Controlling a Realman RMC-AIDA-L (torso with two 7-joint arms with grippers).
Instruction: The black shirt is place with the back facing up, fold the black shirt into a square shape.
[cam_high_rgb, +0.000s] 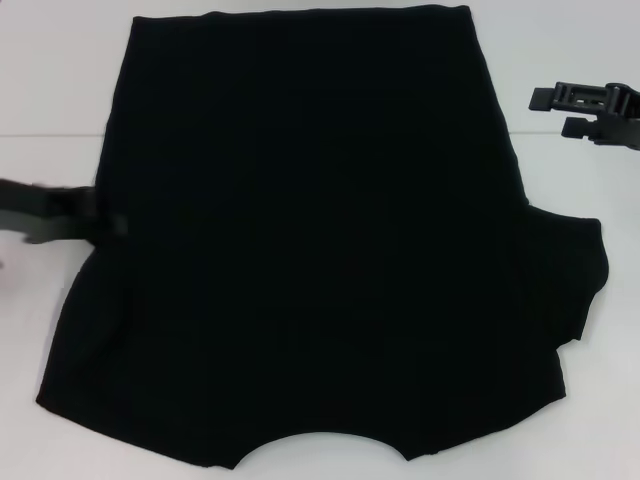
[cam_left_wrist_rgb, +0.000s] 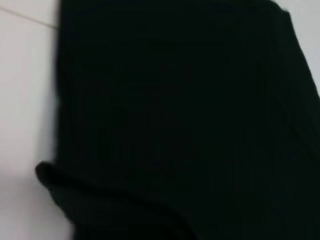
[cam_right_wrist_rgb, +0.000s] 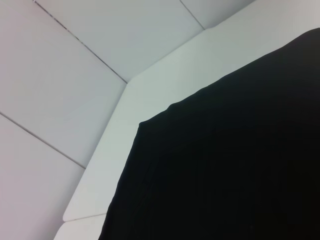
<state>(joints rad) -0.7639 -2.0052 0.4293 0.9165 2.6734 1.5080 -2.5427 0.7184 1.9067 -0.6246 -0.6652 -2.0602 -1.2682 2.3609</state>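
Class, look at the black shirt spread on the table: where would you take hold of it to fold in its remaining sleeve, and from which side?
Probably grip the black shirt at the sleeve sticking out on the robot's right, coming in from the right over the white table. That flap lies free beyond the body's edge. The right gripper hovers nearest; the left gripper sits at the opposite edge.

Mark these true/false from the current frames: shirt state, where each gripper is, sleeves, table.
1. The black shirt lies spread on the white table. True.
2. The right gripper is clamped on the shirt's hem. False: it hangs off the shirt's right edge, touching no fabric.
3. The left gripper is at the shirt's left edge. True.
4. Both sleeves stick out. False: only the right sleeve does.
5. The neckline faces the robot. True.
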